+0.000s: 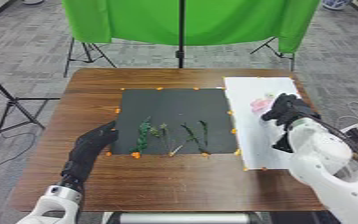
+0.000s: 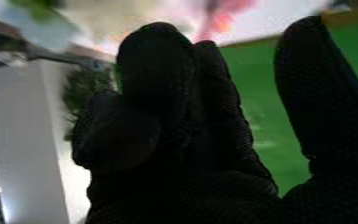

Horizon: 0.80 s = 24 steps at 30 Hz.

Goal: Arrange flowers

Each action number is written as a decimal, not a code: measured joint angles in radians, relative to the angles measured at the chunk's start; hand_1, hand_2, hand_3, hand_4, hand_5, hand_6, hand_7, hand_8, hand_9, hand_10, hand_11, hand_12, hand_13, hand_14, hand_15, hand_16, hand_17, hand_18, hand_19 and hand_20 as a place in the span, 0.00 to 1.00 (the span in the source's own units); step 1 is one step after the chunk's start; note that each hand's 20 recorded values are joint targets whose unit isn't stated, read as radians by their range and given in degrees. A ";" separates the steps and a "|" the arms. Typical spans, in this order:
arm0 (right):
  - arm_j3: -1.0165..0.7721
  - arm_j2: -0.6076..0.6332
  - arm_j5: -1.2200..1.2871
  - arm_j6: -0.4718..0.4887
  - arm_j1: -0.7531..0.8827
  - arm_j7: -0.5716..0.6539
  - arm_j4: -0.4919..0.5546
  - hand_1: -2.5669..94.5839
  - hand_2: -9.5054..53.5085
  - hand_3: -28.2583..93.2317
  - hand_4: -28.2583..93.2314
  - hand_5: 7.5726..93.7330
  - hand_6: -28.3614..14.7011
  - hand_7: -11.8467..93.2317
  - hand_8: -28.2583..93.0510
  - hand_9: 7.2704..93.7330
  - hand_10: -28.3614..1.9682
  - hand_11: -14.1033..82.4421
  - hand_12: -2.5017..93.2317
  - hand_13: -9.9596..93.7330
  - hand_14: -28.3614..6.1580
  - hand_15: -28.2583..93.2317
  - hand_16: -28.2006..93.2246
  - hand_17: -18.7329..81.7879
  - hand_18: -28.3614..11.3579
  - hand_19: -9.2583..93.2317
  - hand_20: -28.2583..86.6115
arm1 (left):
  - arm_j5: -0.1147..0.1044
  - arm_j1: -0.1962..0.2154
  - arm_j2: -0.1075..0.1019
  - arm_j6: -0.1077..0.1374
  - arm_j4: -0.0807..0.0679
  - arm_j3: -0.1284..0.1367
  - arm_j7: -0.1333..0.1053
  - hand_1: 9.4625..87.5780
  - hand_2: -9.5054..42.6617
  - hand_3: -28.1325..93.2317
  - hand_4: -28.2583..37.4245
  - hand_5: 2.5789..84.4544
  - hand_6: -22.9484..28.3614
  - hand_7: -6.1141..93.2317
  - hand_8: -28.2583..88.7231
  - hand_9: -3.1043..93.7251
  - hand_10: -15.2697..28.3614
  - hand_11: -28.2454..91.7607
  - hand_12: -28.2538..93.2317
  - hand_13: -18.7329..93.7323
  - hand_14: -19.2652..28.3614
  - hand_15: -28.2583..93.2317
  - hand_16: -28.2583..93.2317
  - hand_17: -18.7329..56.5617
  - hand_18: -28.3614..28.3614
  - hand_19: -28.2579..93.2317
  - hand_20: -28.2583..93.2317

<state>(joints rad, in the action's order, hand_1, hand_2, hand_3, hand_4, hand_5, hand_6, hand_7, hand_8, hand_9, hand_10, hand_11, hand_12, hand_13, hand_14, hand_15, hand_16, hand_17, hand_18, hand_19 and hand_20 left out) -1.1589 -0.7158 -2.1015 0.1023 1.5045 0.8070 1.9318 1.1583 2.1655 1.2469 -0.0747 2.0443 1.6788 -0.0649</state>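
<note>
In the head view, the left hand (image 1: 98,136) is held above the left border of the dark sheet (image 1: 174,107) on the table (image 1: 180,182); how far open it is I cannot tell. Green stems (image 1: 143,134) lie side by side on that sheet, toward the table's near edge. The right hand (image 1: 287,111) is over the white sheet (image 1: 246,89) along the table's right edge, just beside the pink flowers (image 1: 260,105). Choosing a bloom to add to the greenery looks like the step in hand. In the right wrist view, the right hand is only partly open, fingers (image 2: 158,65) curled, with no stem visible in its grasp; blurred pink petals lie beyond the fingertips. Next, it probably needs to pinch one flower low on its stem, sparing the petals, then carry it left to the stems.
</note>
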 measured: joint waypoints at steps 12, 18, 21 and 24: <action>0.085 -0.025 -0.003 -0.081 -0.024 -0.006 -0.075 0.48 0.00 0.74 0.15 0.56 0.60 0.20 0.19 0.75 0.37 0.32 0.24 0.98 0.71 0.66 0.50 0.84 0.50 1.00 0.63 | 0.000 -0.001 0.000 0.000 0.000 0.000 0.000 0.21 0.13 0.75 0.12 0.49 0.55 0.11 0.21 0.46 0.65 0.35 0.36 0.43 0.76 0.38 0.27 0.24 0.76 0.29 0.39; 0.170 -0.028 -0.062 -0.211 -0.046 -0.030 -0.120 0.65 0.00 0.63 0.14 0.74 0.65 0.25 0.31 0.93 0.55 0.31 0.38 1.00 0.77 0.69 0.49 0.89 0.54 1.00 0.66 | 0.000 -0.004 -0.001 0.000 0.000 0.000 0.001 0.21 0.13 0.75 0.11 0.49 0.55 0.11 0.21 0.46 0.65 0.35 0.36 0.43 0.76 0.38 0.27 0.24 0.76 0.29 0.39; 0.217 -0.028 -0.110 -0.322 -0.055 -0.062 -0.158 0.69 0.00 0.62 0.13 0.84 0.64 0.28 0.35 0.98 0.61 0.34 0.40 1.00 0.79 0.72 0.47 0.90 0.54 1.00 0.67 | 0.000 -0.005 -0.001 0.001 0.000 0.000 0.000 0.21 0.14 0.75 0.11 0.50 0.55 0.12 0.21 0.47 0.65 0.35 0.36 0.43 0.76 0.39 0.27 0.25 0.76 0.29 0.39; 0.238 -0.028 -0.130 -0.397 -0.057 -0.092 -0.175 0.70 0.00 0.63 0.13 0.86 0.64 0.28 0.35 0.99 0.62 0.35 0.40 1.00 0.79 0.72 0.46 0.91 0.54 1.00 0.67 | 0.000 -0.005 -0.001 0.012 0.000 0.000 -0.012 0.21 0.13 0.75 0.11 0.50 0.55 0.12 0.21 0.48 0.65 0.36 0.36 0.44 0.76 0.40 0.27 0.25 0.76 0.29 0.39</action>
<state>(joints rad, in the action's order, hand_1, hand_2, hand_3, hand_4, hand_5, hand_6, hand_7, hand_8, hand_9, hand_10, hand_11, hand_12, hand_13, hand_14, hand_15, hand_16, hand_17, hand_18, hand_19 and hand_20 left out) -0.9206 -0.7436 -2.2319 -0.2947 1.4479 0.7148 1.7563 1.1586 2.1606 1.2456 -0.0623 2.0441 1.6788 -0.0773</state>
